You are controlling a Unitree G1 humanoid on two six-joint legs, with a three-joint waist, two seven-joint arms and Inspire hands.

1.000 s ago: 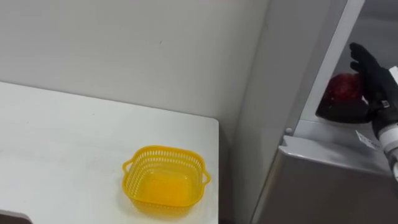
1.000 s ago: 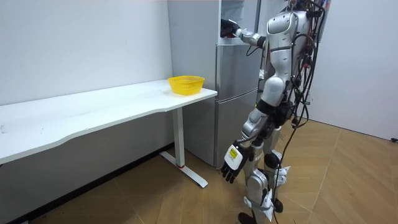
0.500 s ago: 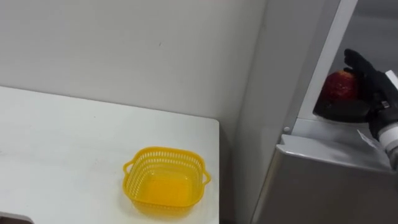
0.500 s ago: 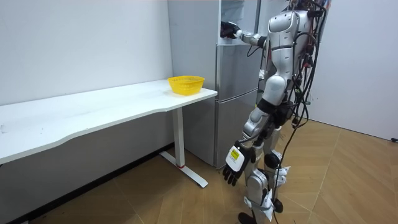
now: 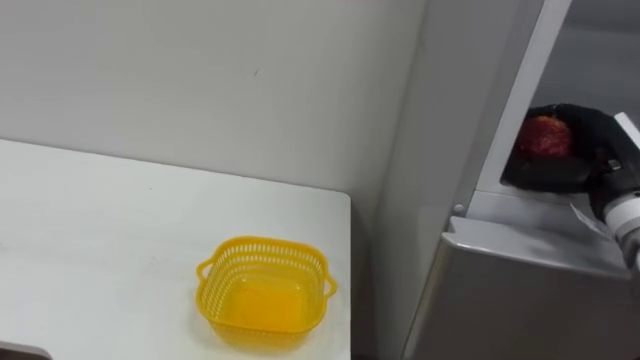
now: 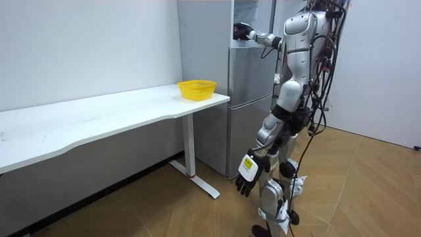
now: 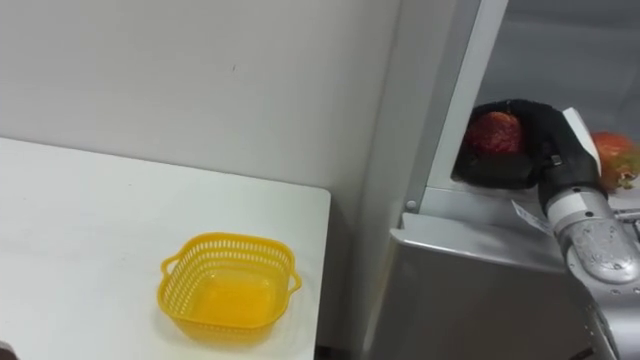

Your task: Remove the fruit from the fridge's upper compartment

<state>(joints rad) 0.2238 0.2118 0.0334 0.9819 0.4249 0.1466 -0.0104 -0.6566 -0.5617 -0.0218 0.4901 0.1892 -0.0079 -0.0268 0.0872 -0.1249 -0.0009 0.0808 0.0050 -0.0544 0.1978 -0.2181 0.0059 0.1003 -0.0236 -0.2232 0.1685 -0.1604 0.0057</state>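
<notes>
Its right hand (image 7: 541,135) was reached into the open upper fridge (image 7: 425,130) and curled round a red fruit (image 7: 497,131) at the shelf's front edge, a grip judged suited to lifting it out. A second red fruit (image 7: 616,157) was seen just beside the wrist and could be knocked on withdrawal. The fridge's side wall was placed between the held fruit and the empty yellow basket (image 7: 228,288), set near the bench's (image 7: 70,220) right edge, likely as the drop point. The left hand (image 6: 246,173) was hung loosely open beside the thigh.
</notes>
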